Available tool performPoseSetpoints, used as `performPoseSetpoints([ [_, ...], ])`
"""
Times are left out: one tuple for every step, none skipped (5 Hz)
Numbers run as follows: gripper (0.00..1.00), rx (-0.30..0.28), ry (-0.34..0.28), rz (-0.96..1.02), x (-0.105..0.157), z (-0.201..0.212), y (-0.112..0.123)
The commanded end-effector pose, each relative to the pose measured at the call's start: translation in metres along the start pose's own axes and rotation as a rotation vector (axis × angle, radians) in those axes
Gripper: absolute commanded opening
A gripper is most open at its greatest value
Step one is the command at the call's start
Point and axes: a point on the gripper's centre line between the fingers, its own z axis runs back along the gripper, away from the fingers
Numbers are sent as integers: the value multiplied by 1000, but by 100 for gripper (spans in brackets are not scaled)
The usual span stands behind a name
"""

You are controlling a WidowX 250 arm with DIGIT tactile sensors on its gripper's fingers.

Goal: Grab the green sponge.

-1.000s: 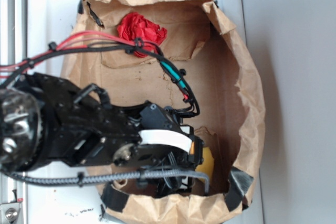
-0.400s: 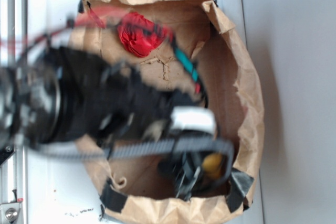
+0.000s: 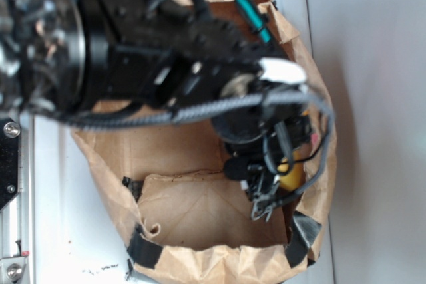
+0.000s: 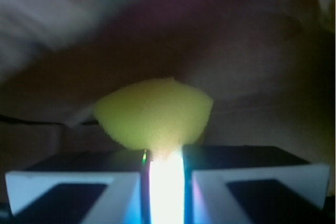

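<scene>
The green sponge (image 4: 155,114), which looks yellow, is a soft foam wedge pinched at its lower edge between the two jaws in the wrist view. My gripper (image 4: 166,182) is shut on it, with only a narrow bright gap between the fingers. In the exterior view the gripper (image 3: 274,187) hangs over the right side of the paper-lined box, and a small part of the sponge (image 3: 291,175) shows beside the black fingers. The arm is blurred and covers the upper half of the box.
The box is lined with crumpled brown paper (image 3: 200,211), with raised paper walls (image 3: 324,138) on the right. Black tape holds the front corners (image 3: 303,231). White surface (image 3: 60,217) lies to the left, and a grey floor (image 3: 379,131) to the right.
The arm has swung from the front of the box up toward the back, carrying the sponge with it. The red paper ball is now hidden behind the arm.
</scene>
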Motion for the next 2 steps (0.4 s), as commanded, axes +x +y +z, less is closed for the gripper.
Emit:
performPoseSetpoints([
  [0, 15, -60, 14, 24, 59, 7],
  [0, 62, -63, -11, 18, 72, 10],
])
